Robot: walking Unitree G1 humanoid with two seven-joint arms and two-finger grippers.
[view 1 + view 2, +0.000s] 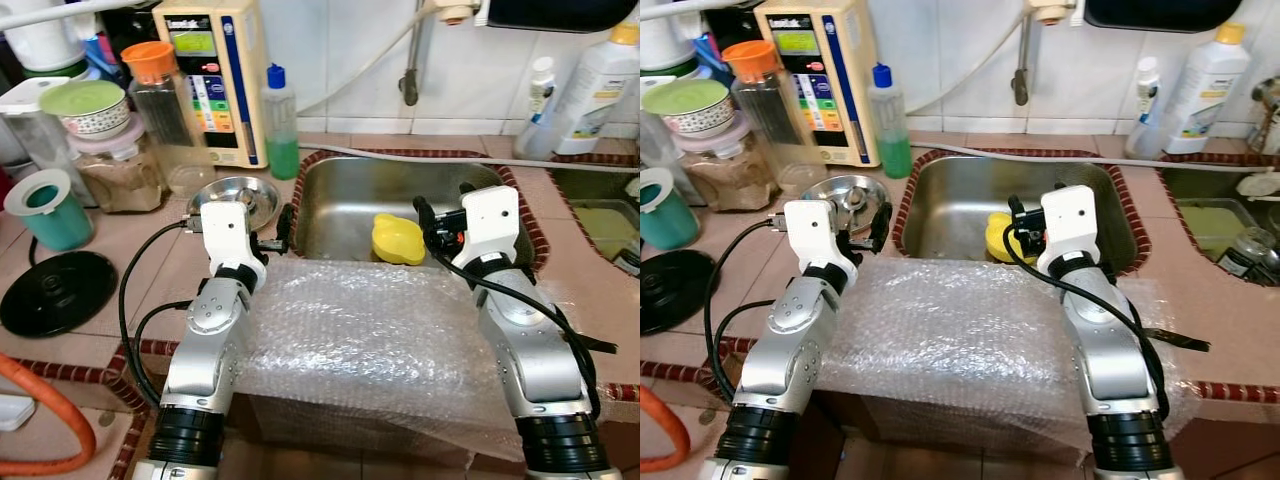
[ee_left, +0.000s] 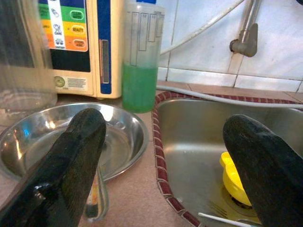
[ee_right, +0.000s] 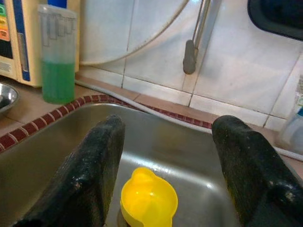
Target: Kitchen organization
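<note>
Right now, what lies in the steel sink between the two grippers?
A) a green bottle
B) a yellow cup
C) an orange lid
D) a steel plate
B: a yellow cup sits on the floor of the sink, just ahead of the open right gripper; the steel plate rests on the counter outside the sink, near the open left gripper.

Very little is reading clearly here. The cream appliance (image 2: pixel 80 47) standing at the back of the desk is showing a column of coloured button labels on its front panel, and on the yellow one the word "BEAUTY" (image 2: pixel 77 29) is coming through in the left wrist view. A dark nameplate (image 1: pixel 190 24) is sitting along its top edge, but the lettering is staying too blurred to read.
</note>
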